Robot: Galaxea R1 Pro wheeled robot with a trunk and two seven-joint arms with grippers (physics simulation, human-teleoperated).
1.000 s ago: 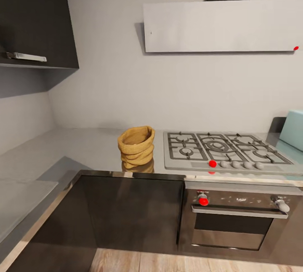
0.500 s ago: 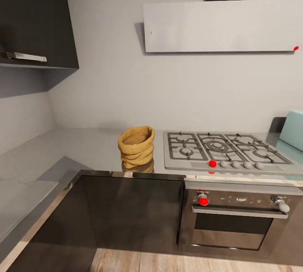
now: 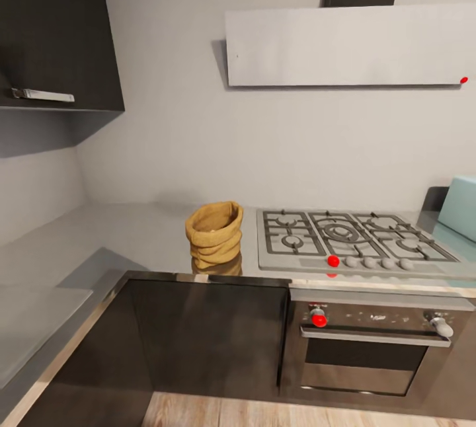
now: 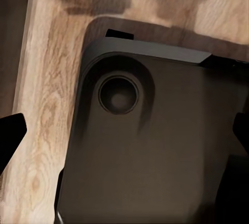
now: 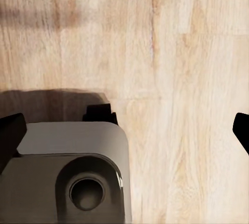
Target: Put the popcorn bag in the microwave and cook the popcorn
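Note:
The popcorn bag (image 3: 213, 235), a tan burlap sack with a rolled rim, stands upright on the grey countertop (image 3: 125, 238), just left of the gas hob. No kernels can be made out inside it. A pale mint-blue corner of the microwave (image 3: 462, 206) pokes in at the right edge. In the left wrist view my left gripper (image 4: 124, 133) hangs open over the robot's dark base. In the right wrist view my right gripper (image 5: 124, 129) is open above the wood floor, nothing between its fingers.
The gas hob (image 3: 347, 238) with a red knob lies right of the sack, above the oven (image 3: 373, 341). A flat grey hood (image 3: 347, 45) hangs on the wall. Dark cabinets (image 3: 208, 334) run under the L-shaped counter, and an upper cabinet (image 3: 56, 27) hangs at left.
The whole head picture has shifted slightly downward, so the camera has moved. The sack, hob and microwave keep their places.

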